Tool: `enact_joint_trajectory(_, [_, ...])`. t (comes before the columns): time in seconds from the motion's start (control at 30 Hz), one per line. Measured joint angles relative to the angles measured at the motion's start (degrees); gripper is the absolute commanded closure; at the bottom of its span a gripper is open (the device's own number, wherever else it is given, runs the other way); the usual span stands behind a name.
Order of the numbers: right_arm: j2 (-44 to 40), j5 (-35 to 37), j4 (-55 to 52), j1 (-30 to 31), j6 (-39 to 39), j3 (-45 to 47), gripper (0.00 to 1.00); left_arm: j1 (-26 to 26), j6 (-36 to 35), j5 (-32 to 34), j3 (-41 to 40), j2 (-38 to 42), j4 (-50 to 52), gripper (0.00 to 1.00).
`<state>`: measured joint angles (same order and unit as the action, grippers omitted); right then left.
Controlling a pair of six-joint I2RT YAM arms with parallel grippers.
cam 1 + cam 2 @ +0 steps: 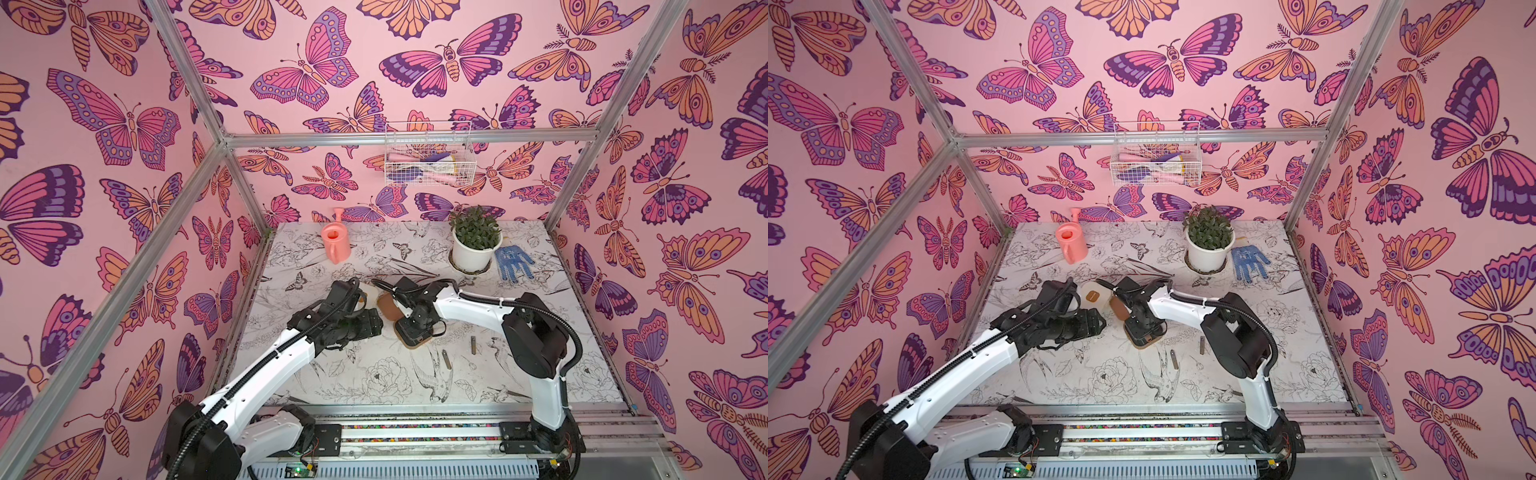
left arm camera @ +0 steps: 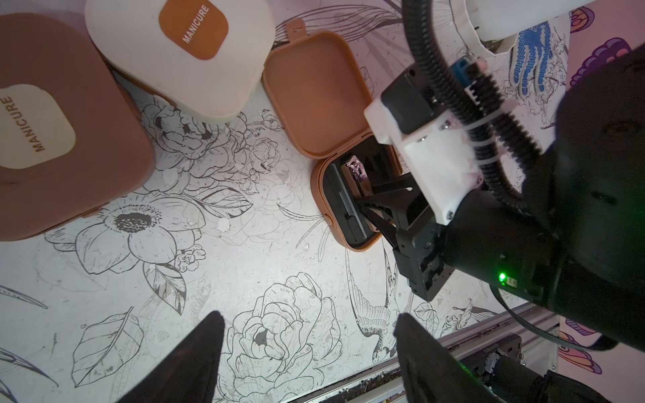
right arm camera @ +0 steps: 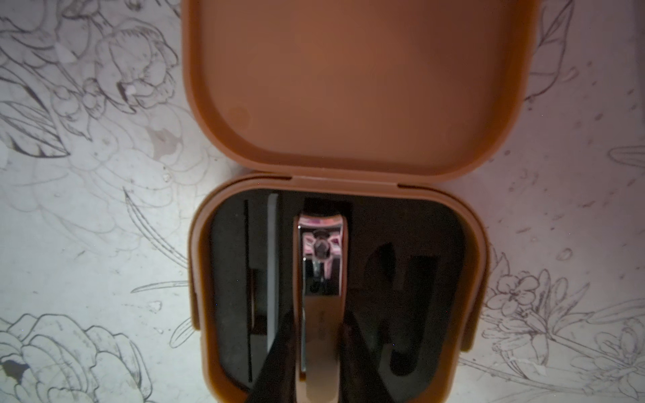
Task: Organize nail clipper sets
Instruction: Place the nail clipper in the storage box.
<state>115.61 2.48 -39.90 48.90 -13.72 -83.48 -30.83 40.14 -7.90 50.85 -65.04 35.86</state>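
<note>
Well, the desk (image 1: 374, 374) is carrying three cases, and two are sitting shut: the brown case (image 2: 52, 122) and the cream case (image 2: 241, 80), each showing a patch reading "MANICURE". The third, the open tan case (image 3: 352, 87), is lying just beside the cream one with its lid thrown back. The right arm (image 1: 469, 305) is reaching down into it, its jaws clamped on a shiny nail clipper (image 3: 323, 279) over the middle slot of the black lining; whether it is seated I cannot tell. The left arm (image 1: 266, 365) is hovering nearby, its jaws standing apart and empty. I am judging the job well along but unfinished: two slim metal tools (image 1: 446, 359) (image 1: 473, 344) are lying loose on the desk, some slots are looking empty, and the lid is waiting to be closed. Faint lettering on the clipper is proving too small to read.
</note>
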Motion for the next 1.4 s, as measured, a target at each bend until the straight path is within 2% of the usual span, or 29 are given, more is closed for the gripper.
enact_joint_trajectory(0.37, [0.74, 0.04, -0.39, 0.00, -1.75, -0.68, 1.00, 0.07, 0.00, -0.02, 0.00, 0.00, 0.00, 0.21])
enact_joint_trajectory(0.73, [0.48, 0.46, 1.57, 0.00, -6.91, 0.57, 1.00, 0.07, 0.00, -0.02, -0.11, 0.02, 0.00, 0.21])
enact_joint_trajectory(1.4, [1.38, 1.27, 2.60, 0.11, -6.82, 1.07, 1.00, 0.07, 0.00, -0.02, -0.15, 0.02, 0.00, 0.21])
